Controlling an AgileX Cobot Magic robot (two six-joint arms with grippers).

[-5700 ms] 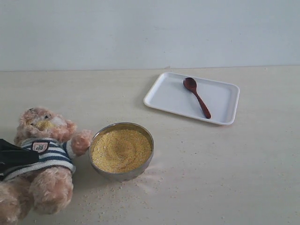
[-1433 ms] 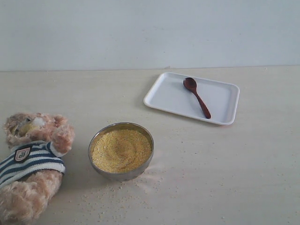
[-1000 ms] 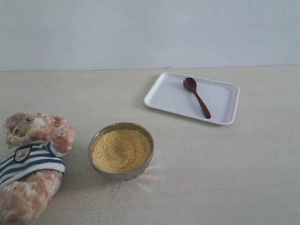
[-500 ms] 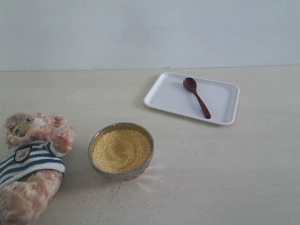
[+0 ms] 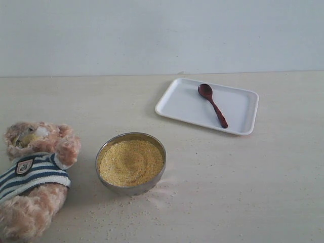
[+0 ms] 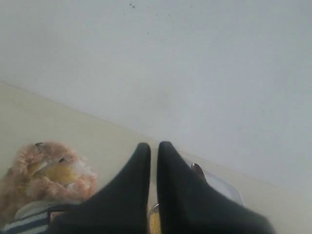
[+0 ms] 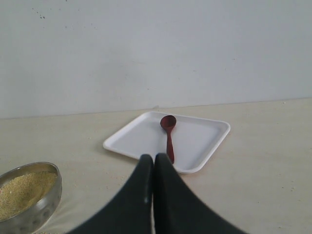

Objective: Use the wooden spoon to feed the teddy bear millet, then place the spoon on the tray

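Wooden spoon (image 5: 212,105) lying diagonally inside the white tray (image 5: 177,104), at the far side of the worktop (image 5: 253,192). Millet (image 5: 131,162) fills the steel bowl (image 5: 132,190), near the reclining teddy bear (image 5: 35,174). Left fingers (image 6: 139,165) and right fingers (image 7: 144,170) are pressed together, holding nothing.

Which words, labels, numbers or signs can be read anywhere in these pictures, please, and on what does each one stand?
No text can be read in any view.
Shield badge on the striped shirt of the teddy bear: an emblem with dark markings, too small and blurred to read.
White tray, wooden spoon and steel bowl: no printing visible.
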